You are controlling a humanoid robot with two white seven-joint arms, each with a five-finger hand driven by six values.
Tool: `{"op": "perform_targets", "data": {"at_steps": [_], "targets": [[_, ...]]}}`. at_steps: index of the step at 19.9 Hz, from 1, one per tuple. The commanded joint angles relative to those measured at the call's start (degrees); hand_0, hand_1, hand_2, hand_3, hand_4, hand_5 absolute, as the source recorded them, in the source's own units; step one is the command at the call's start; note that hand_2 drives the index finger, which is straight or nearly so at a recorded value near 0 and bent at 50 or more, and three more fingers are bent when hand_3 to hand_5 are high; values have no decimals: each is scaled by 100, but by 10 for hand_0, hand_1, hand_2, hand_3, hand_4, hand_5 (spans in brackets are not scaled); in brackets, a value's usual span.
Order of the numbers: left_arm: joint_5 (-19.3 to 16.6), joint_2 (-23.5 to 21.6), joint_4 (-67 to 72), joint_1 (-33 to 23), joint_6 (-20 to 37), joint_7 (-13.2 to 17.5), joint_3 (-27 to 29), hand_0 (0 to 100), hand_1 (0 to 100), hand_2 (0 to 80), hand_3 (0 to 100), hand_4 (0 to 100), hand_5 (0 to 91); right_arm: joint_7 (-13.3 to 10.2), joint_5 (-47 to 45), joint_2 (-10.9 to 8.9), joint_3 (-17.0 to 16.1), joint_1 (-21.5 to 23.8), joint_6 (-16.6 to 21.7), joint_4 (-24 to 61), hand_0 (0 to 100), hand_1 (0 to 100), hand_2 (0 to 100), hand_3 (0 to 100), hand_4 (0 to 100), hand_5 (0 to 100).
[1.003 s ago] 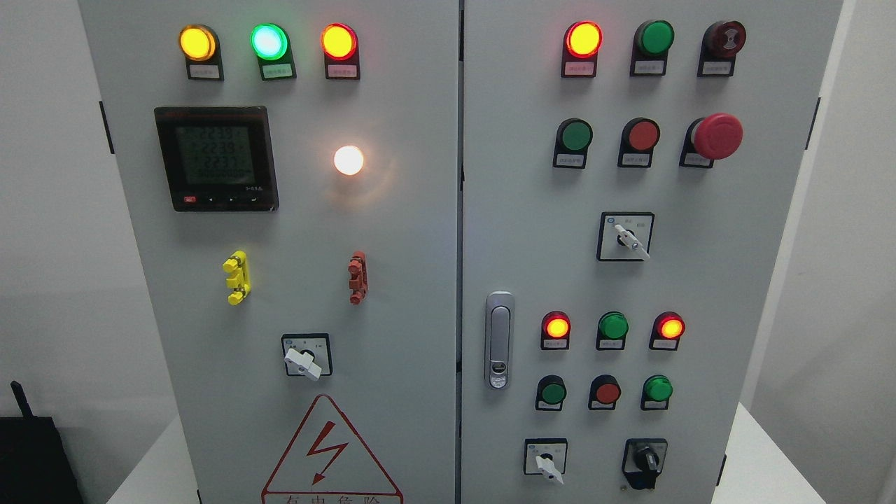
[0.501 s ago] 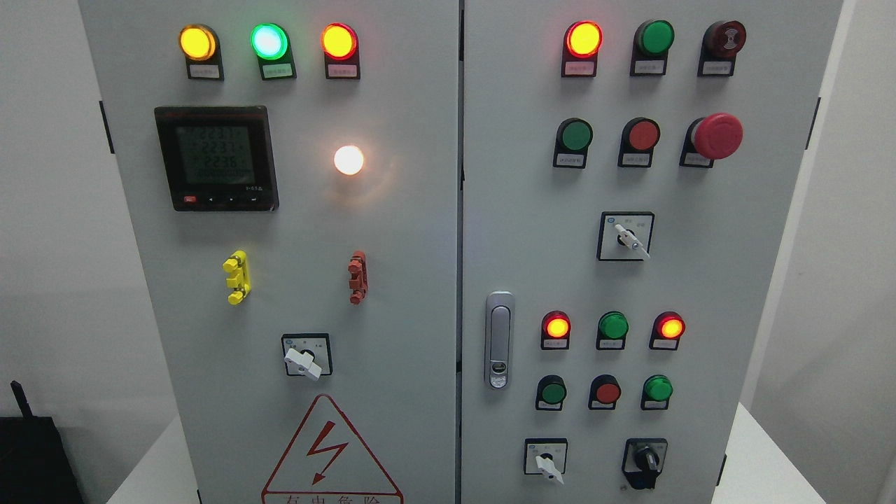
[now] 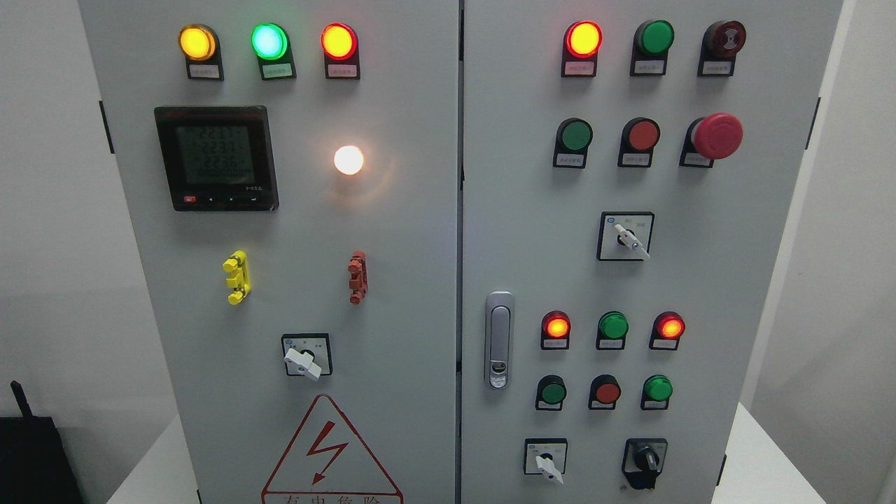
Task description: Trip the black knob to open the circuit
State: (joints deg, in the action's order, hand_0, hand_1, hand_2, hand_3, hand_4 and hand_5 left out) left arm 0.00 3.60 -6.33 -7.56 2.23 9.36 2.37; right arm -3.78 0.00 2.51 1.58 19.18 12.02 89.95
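Note:
A black rotary knob [image 3: 645,460] sits at the bottom right of the grey control cabinet's right door [image 3: 700,280], its pointer roughly upright. A white selector switch [image 3: 547,465] is mounted to its left. Above them stand a row of small green and red push buttons [image 3: 606,392] and a row of lamps, two of them lit red [image 3: 557,327]. Neither of my hands nor either arm shows in the head view.
The left door carries a digital meter [image 3: 215,158], a lit white lamp [image 3: 348,160], yellow [image 3: 236,277] and red [image 3: 358,277] terminals, and a white selector [image 3: 305,361]. A red mushroom stop button [image 3: 715,136] and a door latch [image 3: 498,340] are on the right door. A black box [image 3: 31,458] sits at lower left.
Only the digits on the meter flicker; nothing else has moved.

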Motion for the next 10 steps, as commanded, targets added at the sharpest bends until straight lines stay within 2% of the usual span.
{"op": "perform_targets", "data": {"at_steps": [1,7,10], "targets": [[-132,0,0,0,5,5,0,120,389,0,0,0,0,0,-44,-5,132,7,-6,919,0,0,0,950,844,843],[-132,0,0,0,5,5,0,120,389,0,0,0,0,-79,-44,-5,132,-168,-6,1121,0,0,0,1000,940,975],[-132,0,0,0,5,5,0,120,389,0,0,0,0,-79,-44,-5,132,-291,-33,1226,0,0,0,1000,964,996]]}}
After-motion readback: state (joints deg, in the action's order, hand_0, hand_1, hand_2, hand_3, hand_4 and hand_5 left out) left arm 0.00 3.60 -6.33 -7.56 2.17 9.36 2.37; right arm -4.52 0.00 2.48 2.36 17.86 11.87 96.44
